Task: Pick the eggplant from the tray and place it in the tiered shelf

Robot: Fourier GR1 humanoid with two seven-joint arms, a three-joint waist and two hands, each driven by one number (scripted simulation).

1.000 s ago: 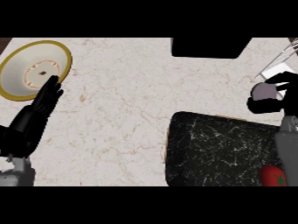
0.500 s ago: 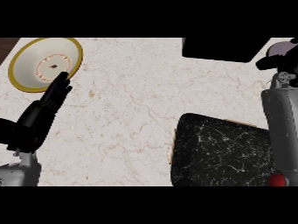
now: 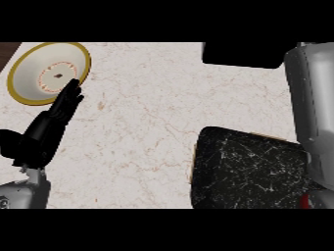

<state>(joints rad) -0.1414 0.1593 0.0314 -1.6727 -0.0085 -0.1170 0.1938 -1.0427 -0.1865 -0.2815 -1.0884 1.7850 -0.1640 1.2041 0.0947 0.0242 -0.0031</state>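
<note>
The left hand (image 3: 43, 128) lies well to the left of the tray (image 3: 250, 169). Its fingers (image 3: 66, 100) are straight and held close together, pointing up and slanting to the right. They hold nothing. Their tips overlap the near rim of the plate (image 3: 26, 55), a white plate with a gold edge that stands farther from the tray than the hand does; whether the tips touch the rim or hover over it cannot be told. The thumb (image 3: 5, 138) sticks out on the side away from the tray. Below the hand, the left forearm (image 3: 16, 194) is cut off by the view's lower edge.

The right forearm (image 3: 321, 110) runs as a broad grey column across the tray's right side and hides that edge. It leaves the view at the top, so the right hand is out of sight and the state of its fingers cannot be told.

The eggplant cannot be made out on the part of the dark, marbled tray that shows, nor on the pale surface (image 3: 148, 112) to the tray's left. The tray's lower part is cut off. A small red patch (image 3: 307, 201) shows at the tray's lower right corner, beside the forearm, too little of it to name. Beyond the tray's far side, a flat black shape (image 3: 242, 53) sits at the surface's far edge, cut off and unreadable.
</note>
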